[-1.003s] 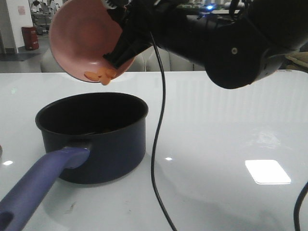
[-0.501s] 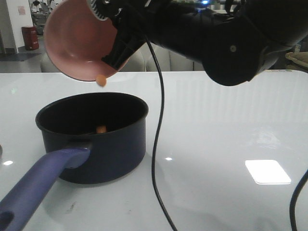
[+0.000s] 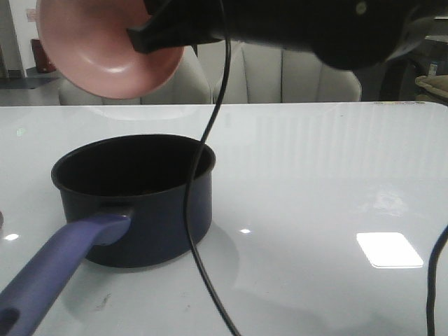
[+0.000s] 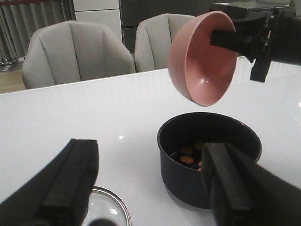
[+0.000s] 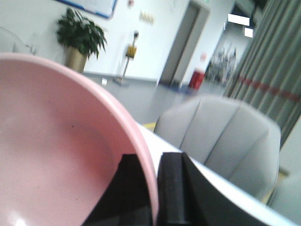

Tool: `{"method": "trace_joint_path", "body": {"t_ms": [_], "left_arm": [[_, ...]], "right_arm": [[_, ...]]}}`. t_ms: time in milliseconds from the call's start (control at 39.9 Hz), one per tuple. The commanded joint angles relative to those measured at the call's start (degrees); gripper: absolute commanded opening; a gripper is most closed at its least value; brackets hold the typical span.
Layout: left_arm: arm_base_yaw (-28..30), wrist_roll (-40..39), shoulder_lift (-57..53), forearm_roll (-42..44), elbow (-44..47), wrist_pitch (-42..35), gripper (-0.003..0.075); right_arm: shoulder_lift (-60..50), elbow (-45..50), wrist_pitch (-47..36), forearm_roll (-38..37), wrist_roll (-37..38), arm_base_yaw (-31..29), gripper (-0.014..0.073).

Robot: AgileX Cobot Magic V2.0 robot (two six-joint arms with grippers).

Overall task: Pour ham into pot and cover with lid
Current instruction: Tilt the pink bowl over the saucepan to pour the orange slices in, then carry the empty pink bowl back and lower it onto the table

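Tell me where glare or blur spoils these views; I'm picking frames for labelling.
Front view: a bright glare patch on the table. Right wrist view: the pink bowl is close and soft, background blurred. Left wrist view: the left gripper looms dark in the foreground.

A tipped pink bowl point(image 3: 105, 52), grey chairs point(image 4: 77, 52) behind a white table point(image 3: 329, 182).

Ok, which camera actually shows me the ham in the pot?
The left wrist view: it looks down into the pot at the ham slices. The front view sees only the pot's dark interior; the right wrist view shows only the bowl.
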Motion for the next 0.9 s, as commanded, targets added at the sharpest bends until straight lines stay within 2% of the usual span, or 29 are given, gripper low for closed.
{"method": "trace_joint_path", "body": {"t_ms": [0, 301, 527, 702, 878], "left_arm": [[-0.41, -0.07, 0.74, -0.55, -1.42, -4.71, 0.0502], [-0.41, -0.07, 0.74, -0.55, -1.42, -4.71, 0.0502], [-0.41, -0.07, 0.74, -0.55, -1.42, -4.71, 0.0502], [-0.41, -0.07, 0.74, -0.55, -1.42, -4.71, 0.0502], [-0.41, -0.07, 0.74, -0.55, -1.42, -4.71, 0.0502]], "right_arm": [[-6.72, -2.27, 6.22, 4.17, 3.19, -1.16, 0.0141], [-17.12, -2.27, 35.33, 10.02, 3.25, -6.20, 0.0141], [-20.91, -2.27, 54.84, 15.17, 4.67, -13.74, 0.0141], [-20.47, -2.27, 65.36, 18.69, 4.67, -20.84, 0.0141], [-19.12, -2.27, 70.70, 19.81, 4.67, -27.07, 0.0141]]}}
